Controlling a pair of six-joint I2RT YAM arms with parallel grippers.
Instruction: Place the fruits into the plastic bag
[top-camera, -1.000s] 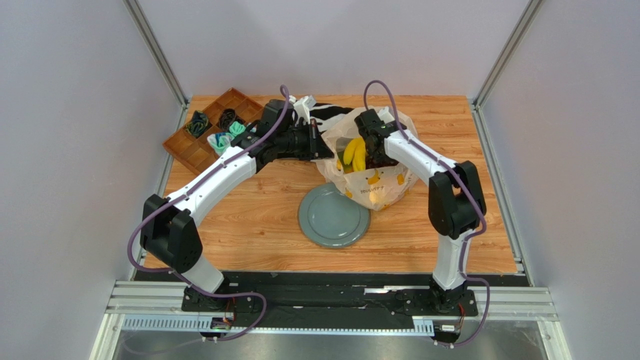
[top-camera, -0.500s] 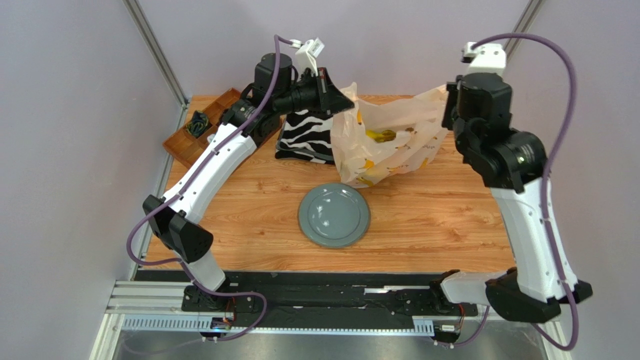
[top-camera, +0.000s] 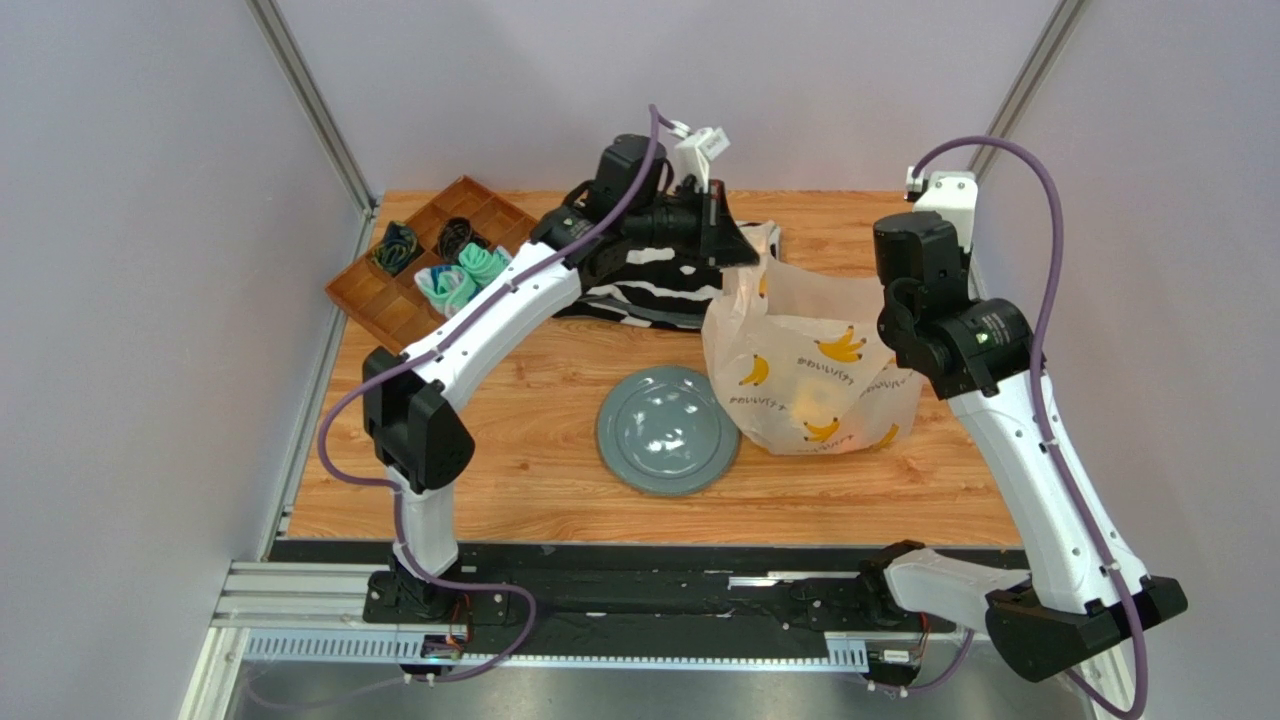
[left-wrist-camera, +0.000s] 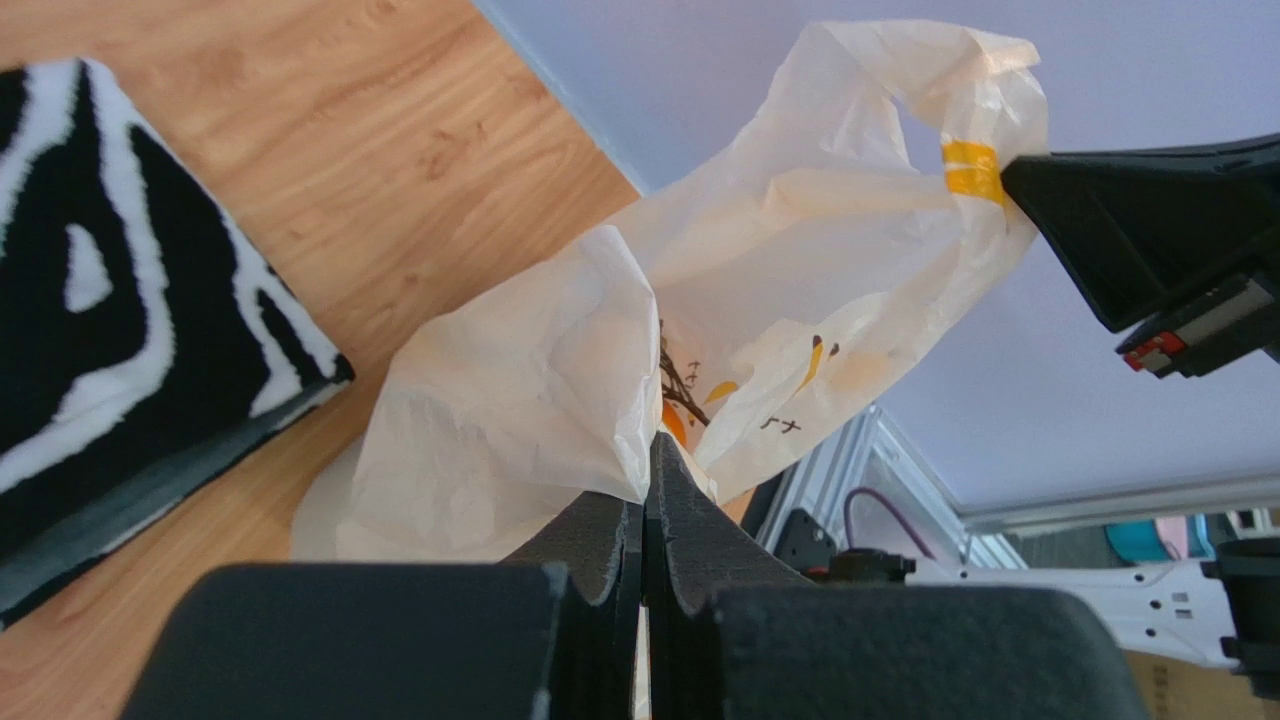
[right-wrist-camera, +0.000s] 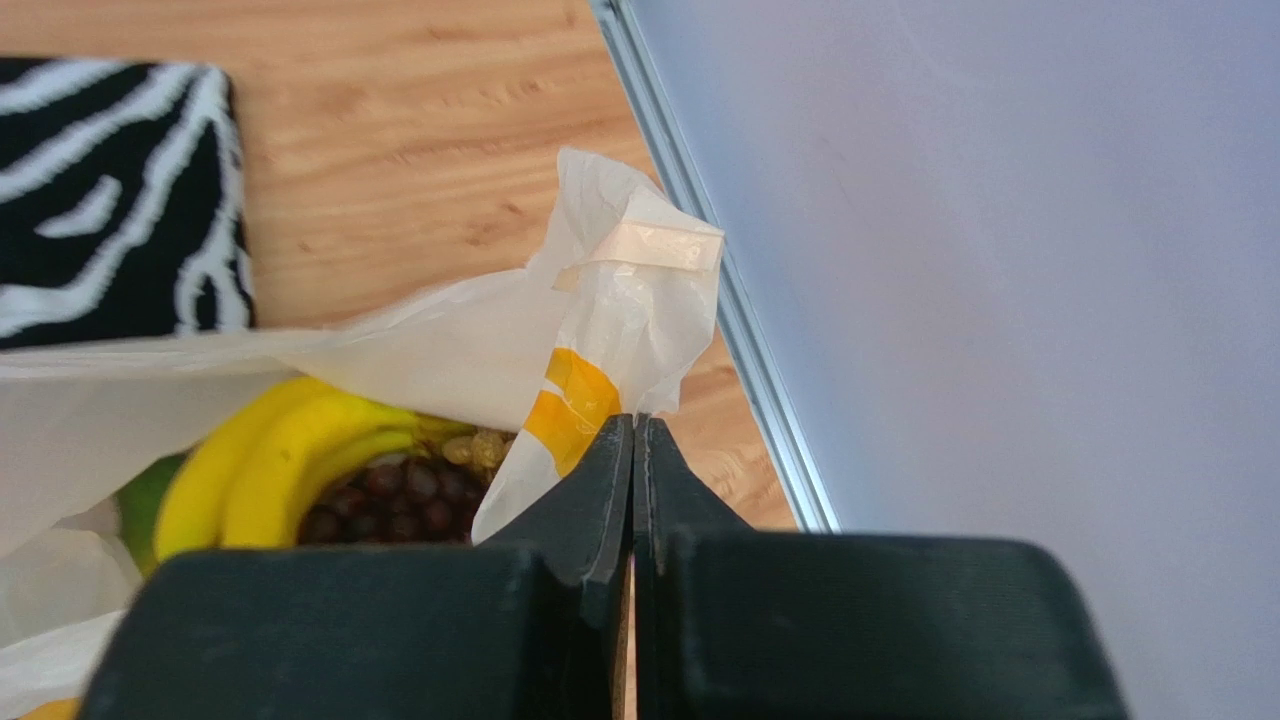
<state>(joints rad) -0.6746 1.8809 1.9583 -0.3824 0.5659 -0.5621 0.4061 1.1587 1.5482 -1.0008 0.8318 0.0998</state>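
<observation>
Top external: banana-print bag pinched on both sides, fruit inside

The plastic bag (top-camera: 812, 383) sits at 3 o'clock of the grey plate (top-camera: 666, 432) on the table (top-camera: 496, 450), with the zebra-striped cloth (top-camera: 646, 285) at the plate's 12 o'clock. Its mouth is held up between the two arms.

The left tool (left-wrist-camera: 646, 450) is pressed together on a fold of the bag's rim. The right tool (right-wrist-camera: 633, 428) pinches the taped handle loop at the opposite side.

The right wrist view looks down into the mouth. Bananas (right-wrist-camera: 271, 465) lie there over dark grapes (right-wrist-camera: 391, 503), with a few pale grapes (right-wrist-camera: 473, 447) beside them. A green fruit (right-wrist-camera: 135, 510) shows at 9 o'clock of the bunch. No fruit shows outside the bag, so the loading looks finished or nearly so.

The film is thin, crinkly and probably slick, so it may creep out of a pinch or tear if jerked. The load likely pulls it into a sag. The handle loops, where the film is doubled, are the safest hold. Grapes bruise easily, so the bag wants gentle lowering.
</observation>
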